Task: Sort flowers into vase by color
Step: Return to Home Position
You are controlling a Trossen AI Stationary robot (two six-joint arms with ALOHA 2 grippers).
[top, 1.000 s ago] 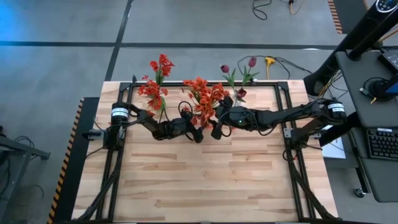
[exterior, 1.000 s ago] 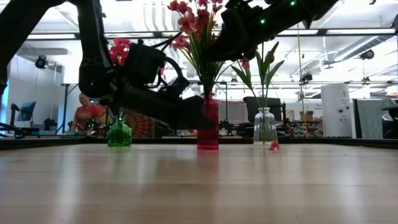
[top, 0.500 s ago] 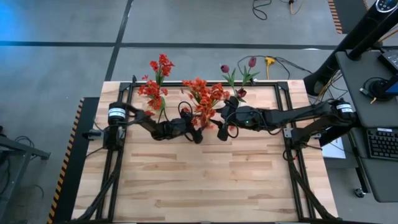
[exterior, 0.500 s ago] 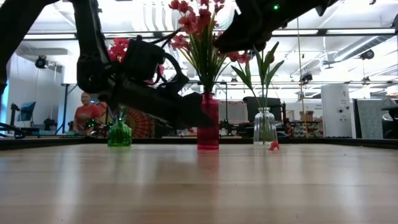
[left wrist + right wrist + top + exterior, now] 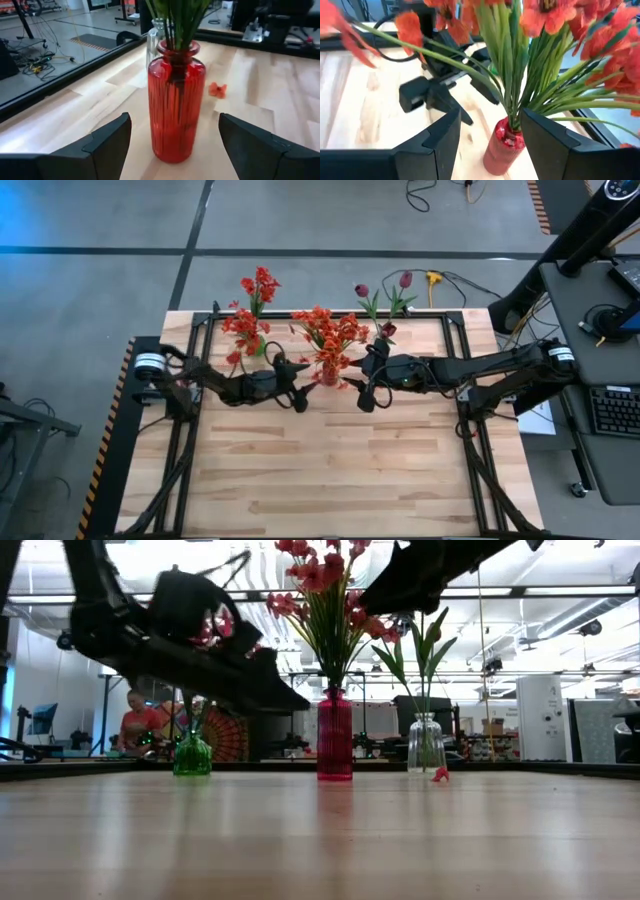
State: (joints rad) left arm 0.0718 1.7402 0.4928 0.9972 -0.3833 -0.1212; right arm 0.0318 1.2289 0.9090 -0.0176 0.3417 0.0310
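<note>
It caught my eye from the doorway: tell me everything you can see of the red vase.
The red vase looks like see-through ribbed glass: a tall cylinder with a short neck and flared lip. It stands upright on the wooden table, between a green vase and a clear vase. Green stalks of orange-red flowers fill its neck and fan out above. The open left hand and right hand hang near, not touching it.

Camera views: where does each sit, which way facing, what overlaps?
High view: overhead, straight down; left hand, right hand flank the red vase.
Low view: table height, level toward room; arms above.
Left wrist: behind its open fingers, facing the vase.
Right wrist: past its open fingers, down on orange flowers.
All share the red vase.
</note>
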